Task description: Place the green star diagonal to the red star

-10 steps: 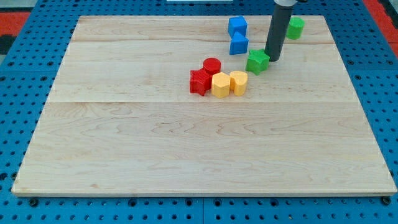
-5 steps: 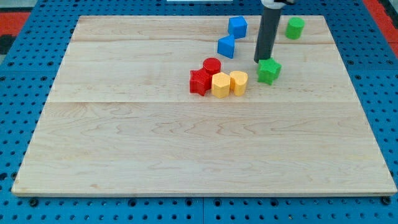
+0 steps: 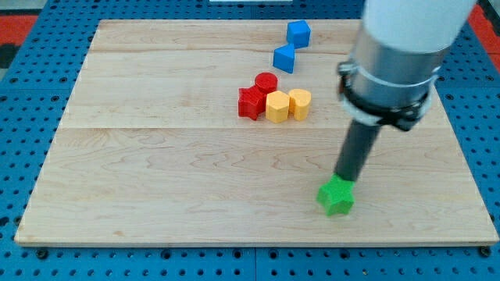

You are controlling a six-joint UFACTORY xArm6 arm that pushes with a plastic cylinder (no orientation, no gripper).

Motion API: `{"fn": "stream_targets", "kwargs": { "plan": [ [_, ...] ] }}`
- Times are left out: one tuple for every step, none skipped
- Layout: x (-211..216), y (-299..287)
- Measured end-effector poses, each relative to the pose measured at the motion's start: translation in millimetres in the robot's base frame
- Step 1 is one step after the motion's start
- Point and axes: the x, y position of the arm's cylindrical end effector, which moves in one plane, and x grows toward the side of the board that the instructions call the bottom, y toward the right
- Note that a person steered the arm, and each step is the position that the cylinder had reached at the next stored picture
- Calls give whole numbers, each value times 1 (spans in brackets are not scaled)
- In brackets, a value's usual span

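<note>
Pincer: none on this arm, just my tip (image 3: 341,180) touching green star's (image 3: 336,197) top edge, near worktop (image 3: 156,195) bottom-right, well apart from red star (image 3: 251,102) (arm body hides worktop's upper right).

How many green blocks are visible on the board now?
1: the green star lies near the view's bottom right, with my tip at its upper edge. The arm covers the board's top right, so another green block may be hidden there.
</note>
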Motion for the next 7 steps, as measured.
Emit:
{"fn": "stream_targets", "kwargs": {
  "plan": [
    [0, -22],
    [0, 33],
    [12, 52],
    [49, 23],
    [57, -33],
    [51, -67],
    [48, -20]
  ]
}}
